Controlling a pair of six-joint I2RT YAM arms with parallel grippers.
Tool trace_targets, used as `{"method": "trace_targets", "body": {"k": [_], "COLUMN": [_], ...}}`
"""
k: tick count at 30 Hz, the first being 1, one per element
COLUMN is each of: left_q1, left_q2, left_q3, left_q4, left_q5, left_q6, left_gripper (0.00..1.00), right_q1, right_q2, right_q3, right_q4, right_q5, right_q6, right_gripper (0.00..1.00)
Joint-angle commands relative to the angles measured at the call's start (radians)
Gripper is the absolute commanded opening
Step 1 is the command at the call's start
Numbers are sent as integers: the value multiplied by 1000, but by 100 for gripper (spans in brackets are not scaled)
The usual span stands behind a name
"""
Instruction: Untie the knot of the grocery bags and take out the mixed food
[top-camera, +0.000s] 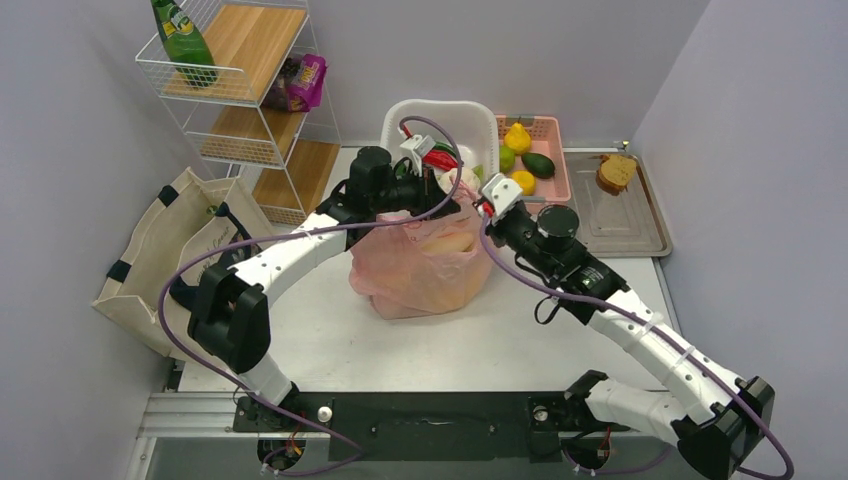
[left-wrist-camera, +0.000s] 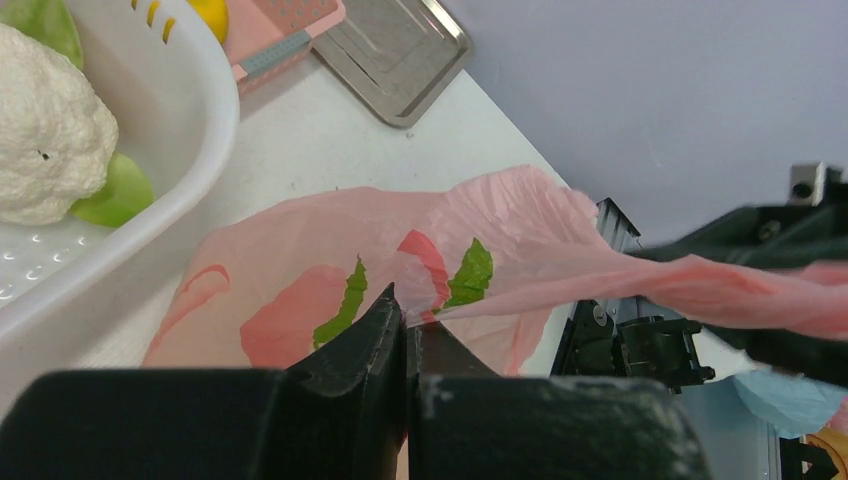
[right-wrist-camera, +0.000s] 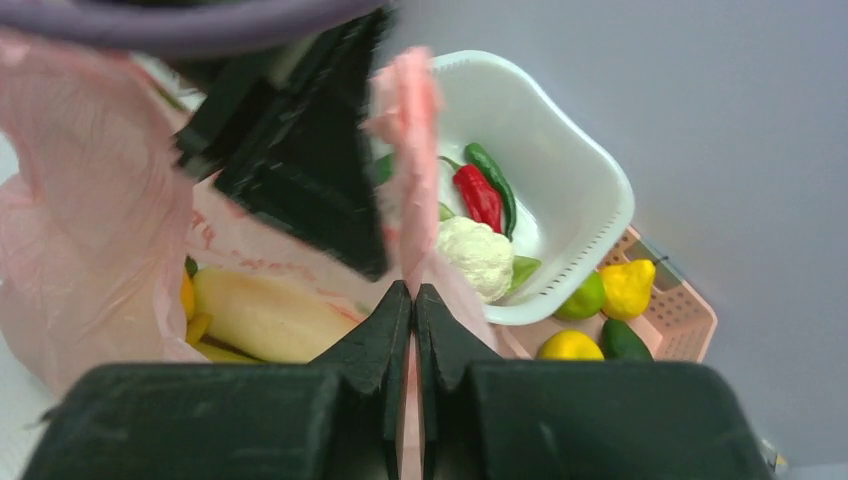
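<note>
Off at nine o'clock from the pink bag (top-camera: 420, 268), the canvas tote (top-camera: 160, 255) slumps against the wall, and neither arm is touching it. The work is on the pink one, which sits mid-surface (top-camera: 330, 345) with both arms reaching over its mouth.

The left arm (top-camera: 290, 250) comes in from about eight o'clock. Its jaws are pressed together on a fold of pink film at the bag's top, with only thin plastic between them. From that pinch a twisted handle strand (left-wrist-camera: 700, 285) runs taut toward three o'clock. The right arm (top-camera: 620, 310) reaches in from four o'clock. Its jaws are likewise pressed together, pinching a narrow strip of handle (right-wrist-camera: 408, 130) that stands straight up out of them.

I can't pick out the knot itself. My guess is that it sits somewhere between the two grips, under the wrists.

This looks to me like the pull that loosens the tie. To do it well, I'd draw the two ends apart slowly, one toward nine and one toward three, and keep them low so the bag doesn't lift or tip. The film is flimsy and will stretch or tear if it is jerked. If a strand only stretches, a fresh pinch closer to the tie should bite better.

The white basket (top-camera: 440, 112) stands just behind at twelve o'clock, so it could easily get bumped. Through the bag's mouth I can see a pale radish (right-wrist-camera: 265, 315) and a bit of yellow banana (right-wrist-camera: 188, 298). None of that food has been taken out.
</note>
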Motion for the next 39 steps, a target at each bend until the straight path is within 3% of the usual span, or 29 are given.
{"method": "trace_targets", "body": {"k": [1, 7, 13, 18, 22, 26, 29, 31, 35, 39], "left_q1": [14, 45, 70, 109, 131, 122, 104, 98, 84, 75], "left_q2": [-79, -117, -146, -168, -154, -125, -103, -93, -95, -89], "left_q3": [-40, -99, -101, -115, -90, -29, 7, 12, -6, -4], "left_q4": [69, 151, 163, 199, 219, 116, 51, 58, 67, 62], "left_q5": [43, 175, 350, 359, 271, 133, 66, 50, 2, -8], "left_q6": [21, 32, 43, -33, -79, -38, -35, -70, -89, -102], "left_gripper": [0, 0, 0, 0, 0, 0, 0, 0, 0, 0], "right_q1": [-81, -279, -475, -531, -531, -532, -528, -504, -400, -283], "right_q2": [-59, -40, 84, 230, 282, 245, 113, 24, -99, -114], "right_q3": [97, 135, 144, 175, 203, 272, 256, 206, 127, 94], "right_q4": [1, -95, -206, -315, -368, -403, -399, -405, -433, -441], "right_q5": [-19, -102, -314, -360, -353, -326, -293, -257, -115, -1], "right_q6": [175, 405, 522, 510, 472, 512, 652, 693, 650, 599], "right_gripper": [0, 0, 0, 0, 0, 29, 55, 62, 64, 58]}}
